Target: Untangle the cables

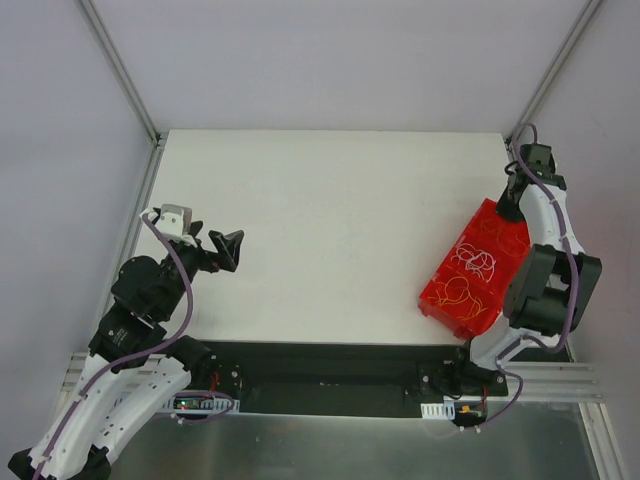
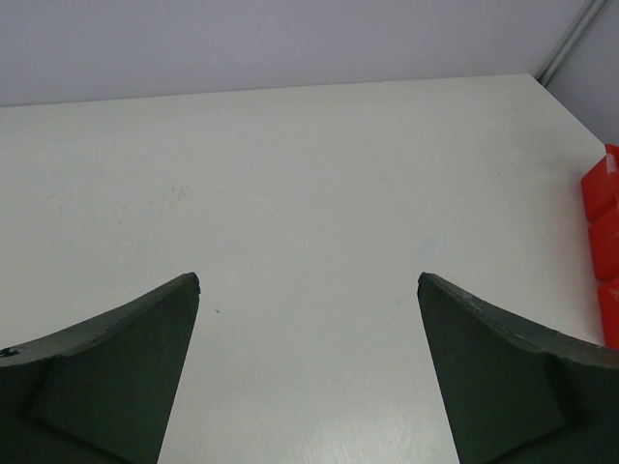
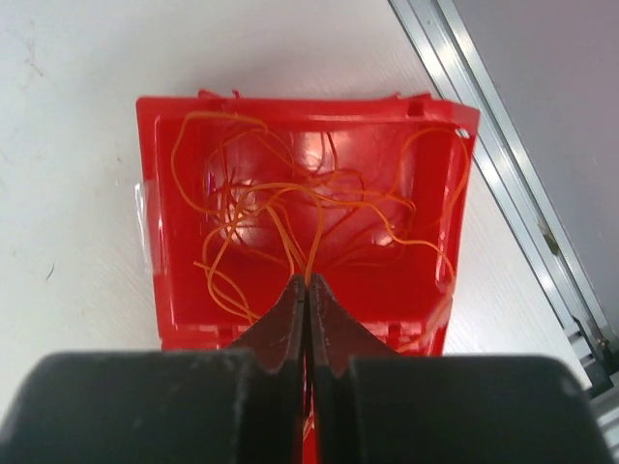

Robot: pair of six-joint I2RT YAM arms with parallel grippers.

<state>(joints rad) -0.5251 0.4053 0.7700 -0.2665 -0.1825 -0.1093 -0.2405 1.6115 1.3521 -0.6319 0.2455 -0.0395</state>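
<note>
The cables (image 3: pixel 290 208) are a tangle of thin orange and red-orange wires lying in a red bin (image 3: pixel 155 222). In the top view the bin (image 1: pixel 440 292) stands at the table's right side, with whitish and yellow-orange cables (image 1: pixel 476 262) showing in it. My right gripper (image 3: pixel 308 280) hangs over the bin's far end and is shut on one orange cable, which runs from its tips into the tangle. In the top view this gripper (image 1: pixel 510 208) is at the bin's far corner. My left gripper (image 2: pixel 309 280) is open and empty above bare table at the left (image 1: pixel 228 250).
The white table (image 1: pixel 330 230) spreads between the two arms. The red bin's edge shows at the right of the left wrist view (image 2: pixel 604 222). An aluminium frame rail (image 3: pixel 513 164) runs close along the bin's right side. Grey walls enclose the table.
</note>
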